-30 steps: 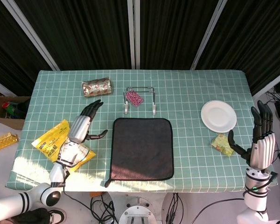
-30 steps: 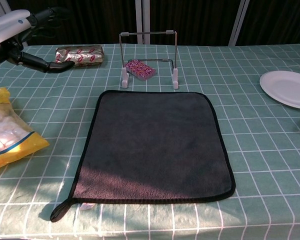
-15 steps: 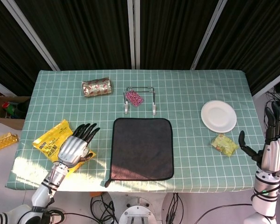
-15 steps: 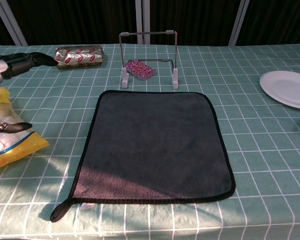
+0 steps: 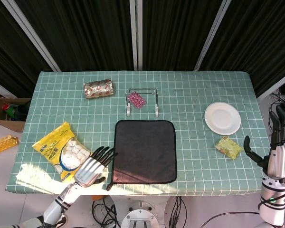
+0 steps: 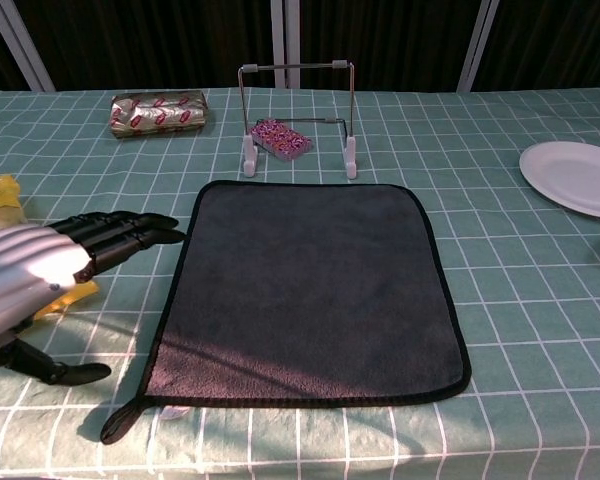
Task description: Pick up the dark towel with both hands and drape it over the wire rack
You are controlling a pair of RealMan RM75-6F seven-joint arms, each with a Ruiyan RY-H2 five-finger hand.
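The dark towel (image 5: 145,151) (image 6: 305,285) lies flat in the middle of the table, a small loop at its near left corner. Behind it stands the wire rack (image 5: 142,101) (image 6: 296,115), bare, on two white feet. My left hand (image 5: 93,167) (image 6: 50,270) hovers open just off the towel's near left edge, fingers spread and pointing toward the cloth. My right hand (image 5: 279,149) is held upright and open off the table's right edge, far from the towel; the chest view does not show it.
A pink packet (image 5: 136,99) lies under the rack. A gold-wrapped roll (image 5: 98,88) sits at the back left, a yellow marshmallow bag (image 5: 61,149) at the left, a white plate (image 5: 222,118) and a green packet (image 5: 228,147) at the right.
My left hand has come down and toward the front, from beside the yellow bag to the towel's near left corner. My right hand has stayed off the table's right edge.
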